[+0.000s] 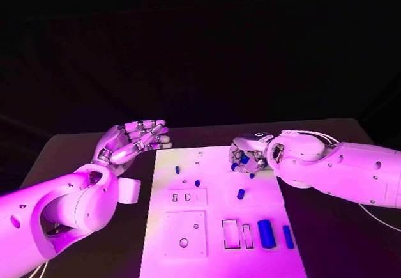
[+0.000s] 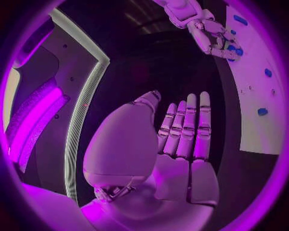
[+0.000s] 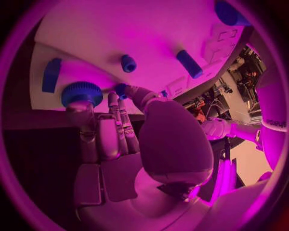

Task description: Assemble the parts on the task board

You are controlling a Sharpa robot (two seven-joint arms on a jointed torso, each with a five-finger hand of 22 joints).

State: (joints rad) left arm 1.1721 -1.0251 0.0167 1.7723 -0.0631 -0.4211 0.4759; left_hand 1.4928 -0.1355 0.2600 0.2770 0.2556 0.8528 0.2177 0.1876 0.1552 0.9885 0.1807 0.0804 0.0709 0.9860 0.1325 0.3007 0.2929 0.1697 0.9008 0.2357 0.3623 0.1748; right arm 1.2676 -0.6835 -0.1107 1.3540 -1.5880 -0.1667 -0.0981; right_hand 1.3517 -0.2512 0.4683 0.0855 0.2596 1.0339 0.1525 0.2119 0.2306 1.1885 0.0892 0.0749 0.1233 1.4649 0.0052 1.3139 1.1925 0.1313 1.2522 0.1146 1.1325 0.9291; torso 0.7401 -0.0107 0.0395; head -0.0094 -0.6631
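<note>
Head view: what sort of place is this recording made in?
Probably a robotics lab test bench: a black table against a dark backdrop, a white task board with cut-out slots and small blue parts, and cluttered equipment in the room behind, seen from the right wrist.

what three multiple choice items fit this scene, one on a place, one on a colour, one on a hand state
1. Where is the silver right hand?
A. over the far right edge of the white rectangular task board
B. off the table's near left corner
C. on the board's near edge

2. What colour are the small plastic parts?
A. yellow
B. blue
C. green

3. How is the silver left hand?
A. gripping the board
B. pinching a part
C. open, holding nothing

Answers: 1 A, the head view shows it at the board's far right edge. 2 B, they show blue against the board. 3 C, the left wrist view shows straight fingers and a bare palm.
</note>
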